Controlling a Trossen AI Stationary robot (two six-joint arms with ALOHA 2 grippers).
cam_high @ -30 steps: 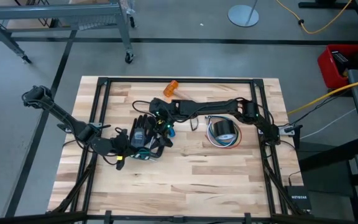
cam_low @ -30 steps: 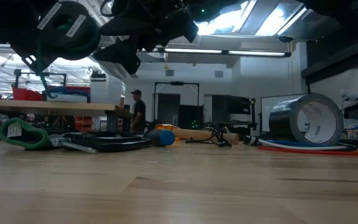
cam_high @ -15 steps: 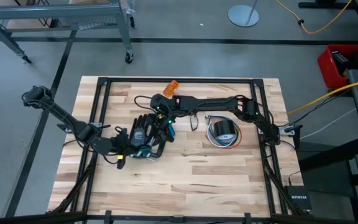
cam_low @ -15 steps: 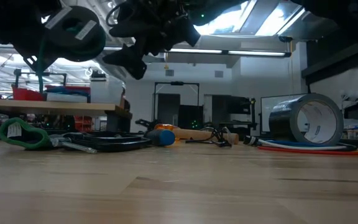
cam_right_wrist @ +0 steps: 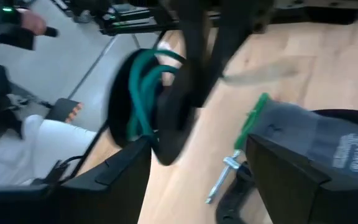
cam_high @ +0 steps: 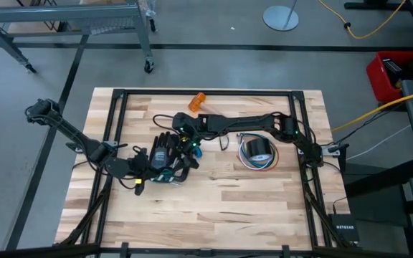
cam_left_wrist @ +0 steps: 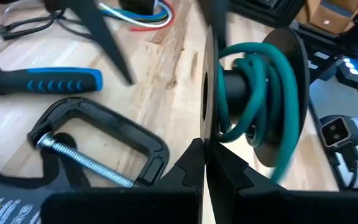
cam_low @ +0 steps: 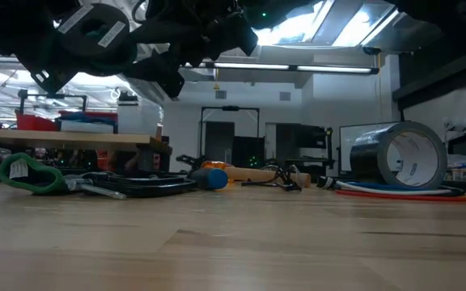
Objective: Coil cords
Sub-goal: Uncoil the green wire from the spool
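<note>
Teal-green cord (cam_left_wrist: 261,93) is wound on a black spool (cam_left_wrist: 253,99), flange clamped in the closed left end effector (cam_left_wrist: 205,163), axle roughly level. Right end effector (cam_right_wrist: 197,155), open, sits just beside the spool, the nearer free arm; both hang mid-left above the desk (cam_high: 264,201).

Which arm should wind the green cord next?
Probably the right. The left gripper is shut on the spool, holding it. The right gripper is open beside the teal cord, free to guide it.

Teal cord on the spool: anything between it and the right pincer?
Nothing visible. The teal cord on its spool sits straight ahead of the open right pincer, raised off the table. The left pincer is clamped on the spool's flange; the C-clamp lies lower, on the table.
</note>
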